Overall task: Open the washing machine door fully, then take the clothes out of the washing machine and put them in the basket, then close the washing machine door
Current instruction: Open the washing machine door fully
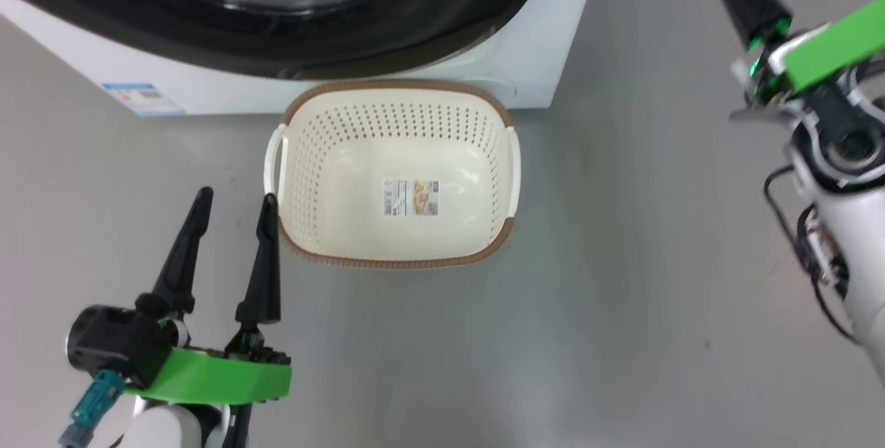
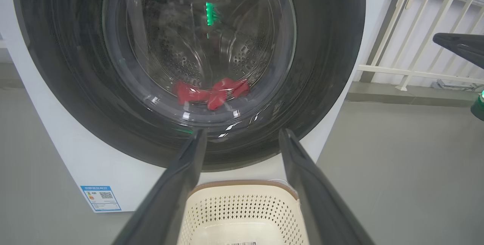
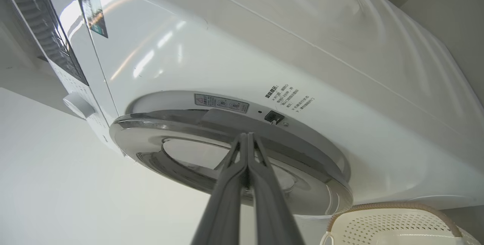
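left tool (image 1: 236,194) spread beside basket (image 1: 394,123); right tool (image 3: 247,135) pressed together at washing machine door (image 3: 143,131)

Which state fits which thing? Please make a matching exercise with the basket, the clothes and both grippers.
Things:
1 basket
2 clothes
3 left gripper
4 right gripper

States:
A shut
B empty, on the floor
C open
D red, behind the door glass

Pairs: 1-B; 2-D; 3-C; 4-A
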Available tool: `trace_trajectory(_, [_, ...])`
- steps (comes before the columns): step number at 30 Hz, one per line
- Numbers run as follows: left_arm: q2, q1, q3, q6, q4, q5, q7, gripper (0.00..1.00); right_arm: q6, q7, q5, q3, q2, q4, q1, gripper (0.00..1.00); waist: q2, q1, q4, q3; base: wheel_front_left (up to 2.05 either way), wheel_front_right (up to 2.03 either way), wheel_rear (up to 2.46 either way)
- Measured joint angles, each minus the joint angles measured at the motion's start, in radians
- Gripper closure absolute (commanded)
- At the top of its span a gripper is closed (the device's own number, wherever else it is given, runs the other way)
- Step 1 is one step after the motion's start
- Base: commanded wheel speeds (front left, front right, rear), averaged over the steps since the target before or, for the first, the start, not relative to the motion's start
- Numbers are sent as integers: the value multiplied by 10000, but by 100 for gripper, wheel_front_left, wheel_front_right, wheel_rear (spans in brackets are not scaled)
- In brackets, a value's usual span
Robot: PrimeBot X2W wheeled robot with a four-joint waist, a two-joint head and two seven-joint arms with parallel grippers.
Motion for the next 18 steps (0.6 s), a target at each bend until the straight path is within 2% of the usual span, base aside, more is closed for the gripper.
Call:
trace_trajectory(8, [2,-367,-207,0,-265,-21,0,0,-2,1657,736,-376,-19,449,-1189,100,0,0,307,716,0,0,0])
trace_trajectory(18, [4,-758,-546,0,-483,-21,0,0,-2,2941,1085,-767,274,1386,-2680,100,0,0,667,1487,0,0,0])
